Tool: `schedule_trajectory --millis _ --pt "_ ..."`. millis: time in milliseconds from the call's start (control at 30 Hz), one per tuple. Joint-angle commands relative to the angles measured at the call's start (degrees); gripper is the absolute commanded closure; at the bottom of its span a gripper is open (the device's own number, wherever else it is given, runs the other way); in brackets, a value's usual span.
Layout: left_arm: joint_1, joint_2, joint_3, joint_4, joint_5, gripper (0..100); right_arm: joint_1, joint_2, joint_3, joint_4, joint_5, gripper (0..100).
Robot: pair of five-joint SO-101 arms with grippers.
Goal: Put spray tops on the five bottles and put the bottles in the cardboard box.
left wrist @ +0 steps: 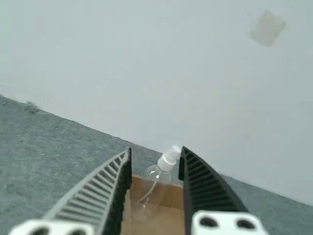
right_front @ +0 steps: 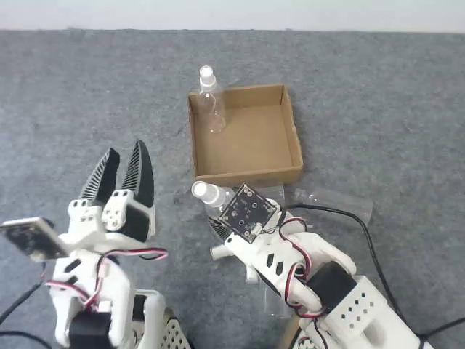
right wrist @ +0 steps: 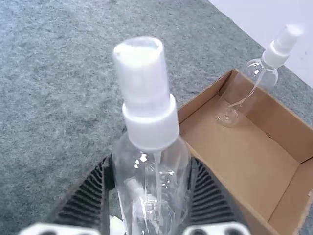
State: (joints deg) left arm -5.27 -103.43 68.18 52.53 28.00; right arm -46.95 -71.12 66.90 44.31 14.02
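Observation:
My right gripper [right wrist: 149, 193] is shut on a clear bottle [right wrist: 150, 161] with a white spray top [right wrist: 145, 93], held upright just in front of the cardboard box [right_front: 290, 134]. In the high view that bottle [right_front: 211, 198] stands at the box's near left corner, with the right gripper [right_front: 229, 214] around it. Another capped clear bottle [right_front: 211, 98] stands in the box's far left corner; it is visible too in the left wrist view [left wrist: 159, 188] and the right wrist view [right wrist: 252, 83]. My left gripper [right_front: 123, 167] is raised at the left, open and holding nothing, pointing toward the box.
Clear bottles without tops lie on the grey carpet [right_front: 87, 94] near the right arm, one right of the box's front [right_front: 330, 200]. A white spray top [right_front: 221, 252] lies beside the right arm. Most of the box floor [right wrist: 244, 152] is bare cardboard.

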Motion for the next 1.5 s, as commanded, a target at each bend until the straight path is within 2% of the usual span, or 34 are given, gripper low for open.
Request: schedule_trajectory --millis 0,267,433,633,767,1067,1467 --pt "-1.7 -1.0 2.2 -2.2 0.4 85 1.1 -1.4 -0.9 -1.5 0.5 99.2" --pt "-1.3 -1.0 4.0 -2.0 -0.1 85 0.9 -1.5 -0.9 -1.5 0.5 99.2" --pt "-1.1 -1.0 5.5 -2.1 -6.6 85 1.0 -1.5 -0.9 -1.5 0.5 99.2" --pt "-1.1 -1.0 5.8 -2.1 -7.2 85 1.0 -1.5 -0.9 -1.5 0.5 99.2" --pt "2.5 -1.0 6.6 -2.0 -7.9 85 1.0 -1.5 -0.9 -1.5 0.5 99.2" --pt "12.2 -1.0 9.1 -1.7 -16.0 85 1.0 -1.5 -0.9 -1.5 0.5 99.2" --pt "17.3 -1.0 9.0 0.4 -17.7 85 1.0 -1.5 -0.8 -1.5 0.5 99.2"
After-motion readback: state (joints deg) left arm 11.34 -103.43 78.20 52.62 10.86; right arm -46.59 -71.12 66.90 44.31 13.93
